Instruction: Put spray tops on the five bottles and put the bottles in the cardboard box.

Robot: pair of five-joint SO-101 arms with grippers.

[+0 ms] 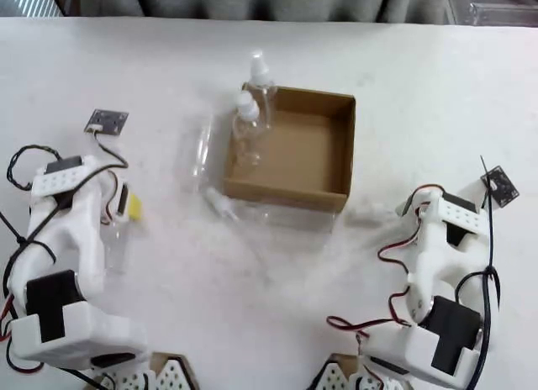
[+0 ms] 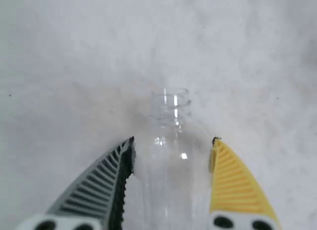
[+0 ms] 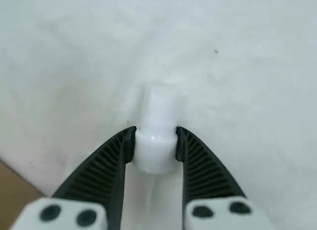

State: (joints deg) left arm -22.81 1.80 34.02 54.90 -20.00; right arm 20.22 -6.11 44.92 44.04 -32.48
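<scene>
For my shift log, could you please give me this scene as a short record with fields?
left gripper: shut on uncapped bottle
right gripper: shut on spray top
cardboard box: open, mid-table
capped bottle: upright in the box, by its left wall
second capped bottle: upright at the box's far left corner
loose spray top: lying by the box's near left corner
loose bottle: lying left of the box

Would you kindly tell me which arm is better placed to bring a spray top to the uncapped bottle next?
Right, probably. The right pincer is shut on a white spray top, while the left pincer clasps the uncapped bottle by its body, neck free, so it can only steady it.
</scene>
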